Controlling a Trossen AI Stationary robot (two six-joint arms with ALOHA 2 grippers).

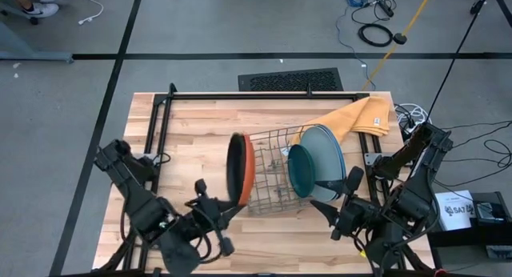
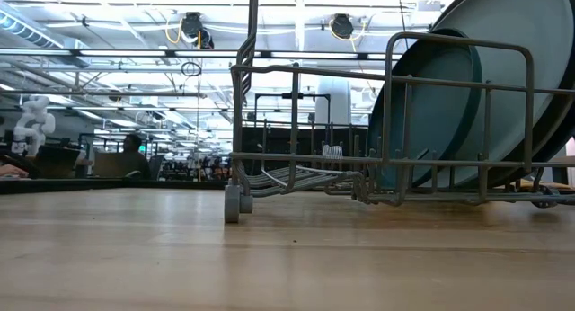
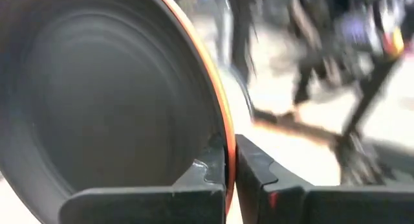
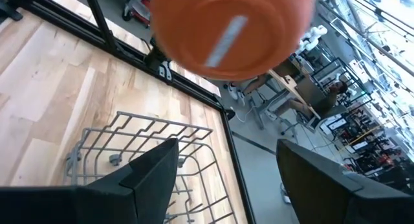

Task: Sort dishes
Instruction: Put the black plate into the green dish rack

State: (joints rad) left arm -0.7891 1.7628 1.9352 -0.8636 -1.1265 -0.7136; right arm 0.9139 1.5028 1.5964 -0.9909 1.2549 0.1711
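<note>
My left gripper is shut on a plate with a black face and an orange-red back. It stands on edge above the left end of the wire rack. The right wrist view shows the plate's orange-red back. A dark teal plate and larger pale plates stand on edge in the rack's right end, also in the low view. My right gripper is open beside them at the near right, with nothing between its fingers. My left gripper pinches the rim of the plate at its near edge. One finger is on the black face and the other on the orange-red side. The fingers come about level from the table's near side. The plate stands upright, lifted clear of table and rack.
A yellow-orange cloth lies at the far right, partly under the rack's corner. A black metal frame runs along the table's left and far edges. Bare wood shows left of the rack. People sit in the room beyond.
</note>
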